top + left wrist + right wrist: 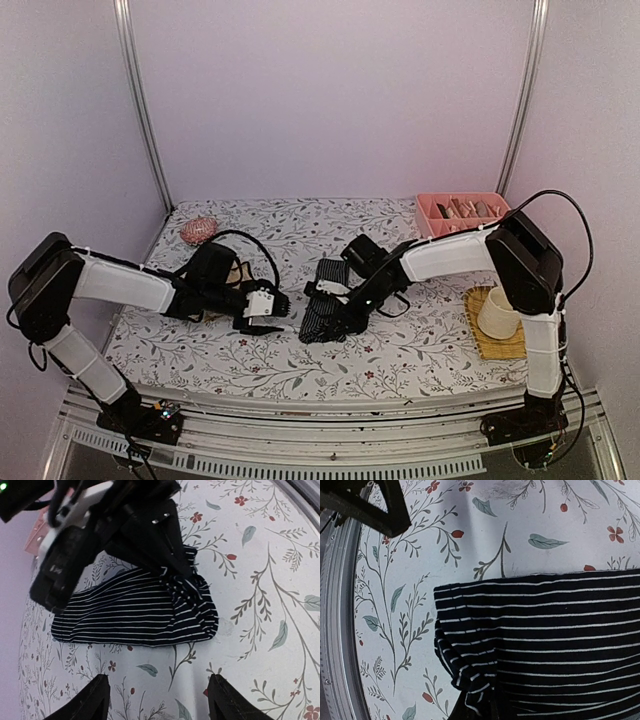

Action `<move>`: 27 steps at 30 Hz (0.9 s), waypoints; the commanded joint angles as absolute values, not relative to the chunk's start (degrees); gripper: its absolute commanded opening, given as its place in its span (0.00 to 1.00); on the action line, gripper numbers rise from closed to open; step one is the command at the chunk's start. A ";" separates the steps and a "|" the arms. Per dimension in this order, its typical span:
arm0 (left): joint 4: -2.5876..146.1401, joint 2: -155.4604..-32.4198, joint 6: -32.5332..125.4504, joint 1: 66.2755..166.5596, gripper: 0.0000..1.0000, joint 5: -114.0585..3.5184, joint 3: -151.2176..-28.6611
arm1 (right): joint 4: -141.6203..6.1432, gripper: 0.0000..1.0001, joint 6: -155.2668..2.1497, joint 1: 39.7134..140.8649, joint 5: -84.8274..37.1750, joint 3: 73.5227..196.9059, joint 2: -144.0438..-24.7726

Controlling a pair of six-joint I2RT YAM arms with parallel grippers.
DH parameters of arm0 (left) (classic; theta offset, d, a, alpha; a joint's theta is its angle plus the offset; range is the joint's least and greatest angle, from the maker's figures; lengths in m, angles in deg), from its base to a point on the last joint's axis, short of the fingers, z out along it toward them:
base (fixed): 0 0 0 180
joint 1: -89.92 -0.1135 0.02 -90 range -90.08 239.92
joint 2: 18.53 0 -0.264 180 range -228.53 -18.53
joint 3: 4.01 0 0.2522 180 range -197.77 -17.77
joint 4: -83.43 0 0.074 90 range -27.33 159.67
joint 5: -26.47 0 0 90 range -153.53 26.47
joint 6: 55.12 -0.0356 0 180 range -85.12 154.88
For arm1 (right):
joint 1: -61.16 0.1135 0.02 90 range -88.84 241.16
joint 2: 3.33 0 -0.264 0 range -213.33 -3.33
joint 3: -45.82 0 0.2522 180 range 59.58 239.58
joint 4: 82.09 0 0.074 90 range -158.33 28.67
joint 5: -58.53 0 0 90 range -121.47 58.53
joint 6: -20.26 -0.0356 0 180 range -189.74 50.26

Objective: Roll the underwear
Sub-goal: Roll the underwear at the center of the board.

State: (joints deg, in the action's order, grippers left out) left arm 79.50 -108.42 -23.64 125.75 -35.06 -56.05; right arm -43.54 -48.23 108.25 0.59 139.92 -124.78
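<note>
Underwear [135, 615]: soft navy cloth w/ pale stripes

One pair of underwear [318, 290] lay at the middle of the table [400, 345], the other pair [237, 272] to its left, partly under the left arm [130, 285]. A hairbrush [198, 231] sat far left, a tray [424, 215] far right, and a cup [497, 312] on a mat [505, 347] near right.

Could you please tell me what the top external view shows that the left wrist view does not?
Only top external: the hairbrush, cup on its woven mat, and beige underwear partly hidden by the left arm. Only left wrist: the cloth bunched where the right gripper pinches the navy striped underwear, and the left gripper with fingertips apart. Both: that underwear, the right gripper, the pink tray, the floral tablecloth.
</note>
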 commanded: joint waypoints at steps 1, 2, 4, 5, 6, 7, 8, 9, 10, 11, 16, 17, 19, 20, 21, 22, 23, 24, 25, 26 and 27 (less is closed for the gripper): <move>84.15 -107.61 -25.14 129.09 0.67 -38.03 -53.05 | -40.64 0.07 -51.62 106.29 2.83 140.66 -127.96; 84.47 -107.55 -24.96 129.64 0.66 -38.36 -52.75 | -40.65 0.07 -52.13 105.81 3.41 140.64 -128.10; 84.45 -107.65 -24.58 130.77 0.65 -38.68 -52.53 | -40.66 0.07 -52.66 105.26 4.39 140.62 -128.20; 84.58 -107.72 -24.35 131.39 0.65 -39.07 -52.45 | -40.65 0.07 -52.80 105.15 4.81 140.47 -128.22; 84.85 -107.85 -24.10 131.91 0.64 -39.35 -52.41 | -40.65 0.07 -52.93 105.05 5.30 140.49 -128.22; 85.08 -108.02 -23.91 132.51 0.64 -39.79 -52.44 | -40.65 0.07 -53.01 104.95 5.66 140.37 -128.22; 85.40 -108.37 -23.70 133.22 0.64 -40.48 -52.53 | -40.65 0.07 -53.08 104.93 5.89 140.46 -128.22; 85.47 -108.89 -23.66 134.01 0.64 -41.65 -52.84 | -40.57 0.07 -53.19 104.93 6.07 140.51 -128.32; 85.74 -109.54 -23.57 134.90 0.64 -42.98 -53.04 | -40.57 0.07 -53.28 104.87 6.26 140.59 -128.34; 86.12 -110.11 -23.50 135.64 0.64 -44.44 -53.28 | -40.56 0.07 -53.50 104.78 6.39 140.63 -128.39; 87.92 -114.38 -23.04 139.51 0.65 -52.55 -54.77 | -40.57 0.07 -54.40 104.17 6.77 140.74 -128.53; 88.44 -115.15 -22.54 140.27 0.65 -54.03 -55.15 | -40.58 0.07 -54.50 104.09 6.81 140.82 -128.61; 88.86 -116.64 -21.65 141.40 0.65 -55.66 -56.17 | -40.32 0.07 -54.54 103.98 6.94 141.12 -128.64; 88.89 -117.28 -20.90 141.83 0.65 -56.26 -56.70 | -40.07 0.07 -54.54 103.90 6.94 141.33 -128.59; 88.84 -117.77 -20.17 142.12 0.64 -56.72 -57.38 | -39.89 0.07 -54.49 103.88 6.90 141.52 -128.61; 88.72 -118.25 -19.47 142.40 0.64 -57.20 -58.00 | -39.80 0.07 -54.42 103.84 6.86 141.64 -128.61; 88.88 -118.81 -18.75 142.63 0.63 -57.65 -58.48 | -39.84 0.07 -54.30 103.84 6.81 141.67 -128.49; 89.39 -119.39 -18.07 142.81 0.63 -58.33 -58.88 | -39.78 0.07 -54.22 103.74 6.73 141.67 -128.45; 90.10 -119.95 -17.38 142.96 0.63 -58.79 -59.21 | -39.77 0.07 -54.27 103.72 6.61 141.63 -128.40; 90.41 -120.65 -16.99 143.04 0.63 -59.15 -59.51 | -39.77 0.07 -54.27 103.75 6.51 141.54 -128.33; 90.50 -121.35 -16.59 143.23 0.61 -59.54 -59.85 | -39.77 0.07 -54.27 103.74 6.38 141.48 -128.24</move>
